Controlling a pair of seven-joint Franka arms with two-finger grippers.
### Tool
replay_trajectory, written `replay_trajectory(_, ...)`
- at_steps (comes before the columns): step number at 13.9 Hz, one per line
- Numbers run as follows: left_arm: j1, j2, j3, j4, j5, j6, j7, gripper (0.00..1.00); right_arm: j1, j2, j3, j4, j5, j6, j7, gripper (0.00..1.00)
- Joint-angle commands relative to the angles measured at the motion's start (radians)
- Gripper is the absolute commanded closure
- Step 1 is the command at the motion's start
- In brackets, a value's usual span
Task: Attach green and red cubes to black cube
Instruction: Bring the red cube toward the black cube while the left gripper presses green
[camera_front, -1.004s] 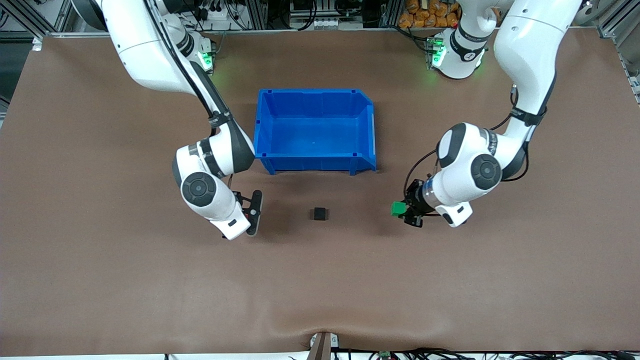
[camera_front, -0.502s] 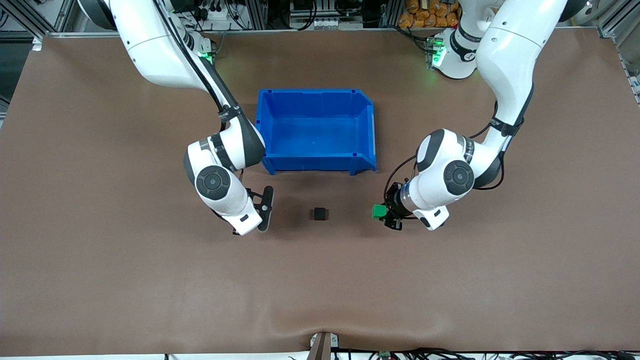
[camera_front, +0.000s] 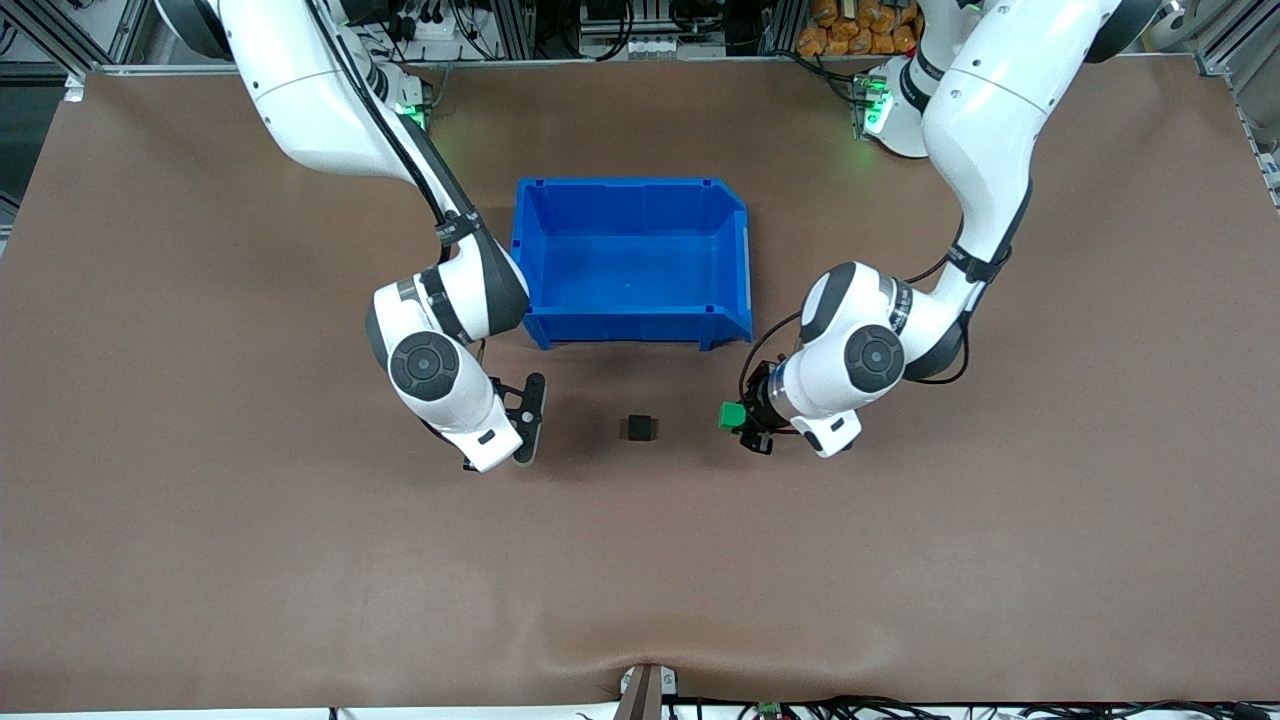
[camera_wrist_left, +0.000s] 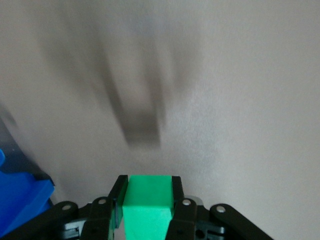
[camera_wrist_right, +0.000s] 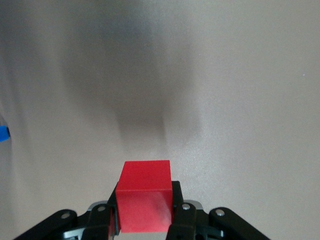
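Left end effector clenches the green cube and right end effector the red cube, both flanking the black cube lying on the tabletop.

Non-task items on the brown tabletop

1 open-topped bright blue plastic bin stands on the brown matte table surface, toward the edge where the bases are, about midway between the table's 2 ends; a corner of it shows in the left wrist view. Orange packets and cables lie past the table's edge
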Motion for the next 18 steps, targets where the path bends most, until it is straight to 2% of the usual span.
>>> replay_trajectory(1, -0.021, 0.035, 0.007, 0.060, -0.001, -0.017, -0.023, 1.00, 0.015, 0.019, -0.007, 0.036, -0.001, -0.008, 0.015, 1.00)
replay_trajectory(5, -0.059, 0.086, 0.012, 0.122, -0.004, -0.017, -0.041, 1.00, 0.064, 0.028, -0.009, 0.055, -0.009, -0.002, 0.076, 1.00)
replay_trajectory(11, -0.108, 0.164, 0.021, 0.208, -0.004, -0.003, -0.113, 1.00, 0.064, 0.028, -0.009, 0.064, -0.032, -0.005, 0.077, 1.00)
replay_trajectory(15, -0.197, 0.201, 0.108, 0.262, -0.005, -0.001, -0.147, 1.00, 0.049, 0.032, -0.009, 0.060, -0.017, -0.003, 0.087, 1.00)
replay_trajectory(18, -0.216, 0.229, 0.116, 0.293, -0.004, 0.002, -0.158, 1.00, 0.064, 0.065, -0.007, 0.073, -0.020, 0.000, 0.168, 1.00)
